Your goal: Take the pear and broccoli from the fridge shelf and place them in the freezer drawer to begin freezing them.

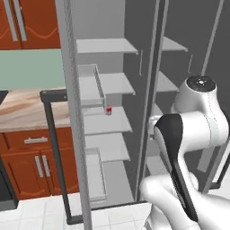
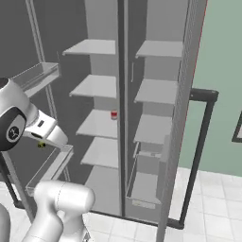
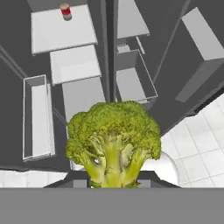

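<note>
Broccoli point(image 3: 113, 146): lumpy green crown with yellow-green florets and a pale, branching stalk, large and close at the bottom centre of the hand view, stalk end down at the lower edge. Fingertips hidden behind the stalk, so contact not directly visible; apparently gripped, jaw spacing cannot be told. In the right base view, a tiny yellow-green speck point(image 2: 41, 144) under the white wrist, by the left door bin.

Freezer drawer point(image 3: 133, 81): mid-grey, boxy, solid walls, open top, pulled out below and beyond the broccoli in the hand view; same drawer low in the right compartment in the right base view point(image 2: 144, 182). Interior flat and bare.

Shelves point(image 1: 108, 121): flat, pale grey, matte slabs stacked in both compartments. Small red-and-white can point(image 1: 108, 109) upright on a left-compartment shelf, also at the top of the hand view point(image 3: 65, 11).

Door bin point(image 1: 90, 85): pale, with a see-through front rim.
</note>
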